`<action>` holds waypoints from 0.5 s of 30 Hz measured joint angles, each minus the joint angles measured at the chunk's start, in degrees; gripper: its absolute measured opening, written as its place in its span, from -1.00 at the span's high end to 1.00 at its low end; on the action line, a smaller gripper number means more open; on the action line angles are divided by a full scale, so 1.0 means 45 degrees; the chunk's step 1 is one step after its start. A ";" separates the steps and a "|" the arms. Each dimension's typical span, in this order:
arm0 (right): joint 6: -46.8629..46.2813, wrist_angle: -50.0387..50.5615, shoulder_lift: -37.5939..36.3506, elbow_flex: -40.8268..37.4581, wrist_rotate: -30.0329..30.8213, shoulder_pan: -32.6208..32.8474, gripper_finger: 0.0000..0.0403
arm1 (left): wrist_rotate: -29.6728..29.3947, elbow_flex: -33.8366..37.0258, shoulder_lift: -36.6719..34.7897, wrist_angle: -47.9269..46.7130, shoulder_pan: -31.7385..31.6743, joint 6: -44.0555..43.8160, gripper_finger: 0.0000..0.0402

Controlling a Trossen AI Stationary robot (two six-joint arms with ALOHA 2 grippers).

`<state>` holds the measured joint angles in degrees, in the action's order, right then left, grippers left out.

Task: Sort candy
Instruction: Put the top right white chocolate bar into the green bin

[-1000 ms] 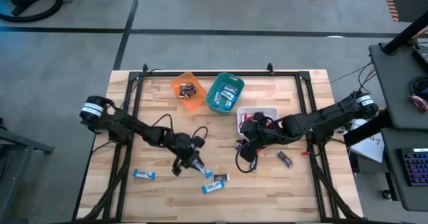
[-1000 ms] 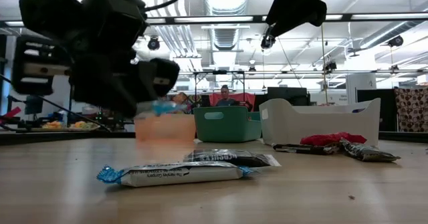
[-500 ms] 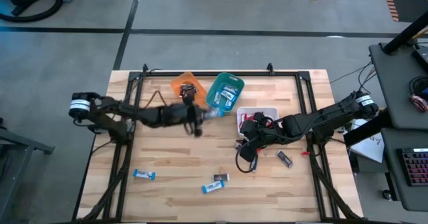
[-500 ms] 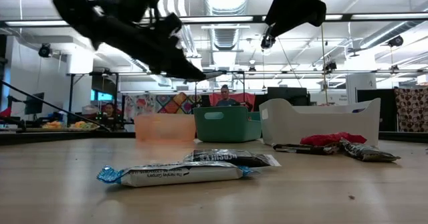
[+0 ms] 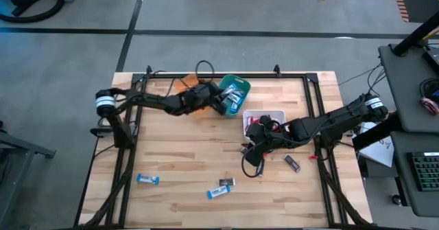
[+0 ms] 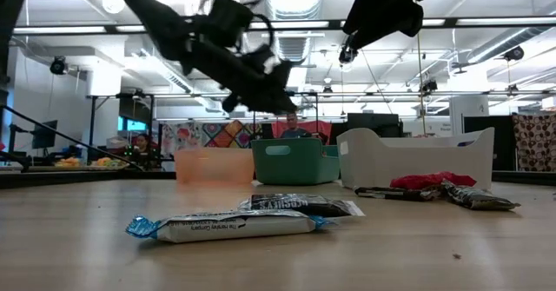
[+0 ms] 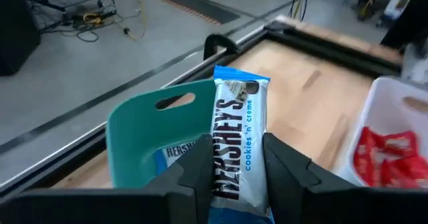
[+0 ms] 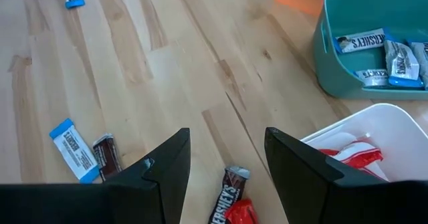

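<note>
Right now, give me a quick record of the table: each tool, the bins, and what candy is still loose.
left tool: shut on a blue-and-white candy bar, over the teal bin
right tool: open, empty, beside the white bin
teal bin: holds blue-and-white bars
white bin: holds red candy
orange bin: beside the teal bin, mostly hidden by the left arm from above
loose candy: two blue-and-white bars, dark bars, and one more by the right tool

Two dark jointed arms, white-banded near the shoulders, apparently trailing black cables.
</note>
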<state>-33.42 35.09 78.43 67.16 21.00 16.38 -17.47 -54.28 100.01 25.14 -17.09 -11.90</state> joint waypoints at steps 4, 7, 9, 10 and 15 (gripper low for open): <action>-0.0001 -0.0025 0.0000 -0.0022 -0.0001 0.0000 0.09 | -0.0016 -0.1072 0.0967 -0.1064 -0.0159 0.0202 0.58; -0.0003 -0.0077 0.0000 -0.0029 0.0004 0.0000 0.09 | -0.0029 -0.1356 0.1418 -0.1214 -0.0237 0.0291 0.58; -0.0002 -0.0073 0.0000 -0.0029 0.0004 0.0000 0.09 | -0.0029 -0.1332 0.1505 -0.1311 -0.0264 0.0291 0.58; -0.0002 -0.0099 0.0000 -0.0029 0.0004 0.0000 0.09 | -0.0024 -0.1327 0.1515 -0.1289 -0.0264 0.0296 0.58; 0.0041 -0.0171 0.0000 -0.0029 0.0004 0.0000 0.09 | -0.0029 -0.1332 0.1510 -0.1236 -0.0264 0.0193 0.54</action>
<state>-33.23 34.33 78.43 67.02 21.02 16.38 -17.61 -60.27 106.80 19.58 -18.28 -11.03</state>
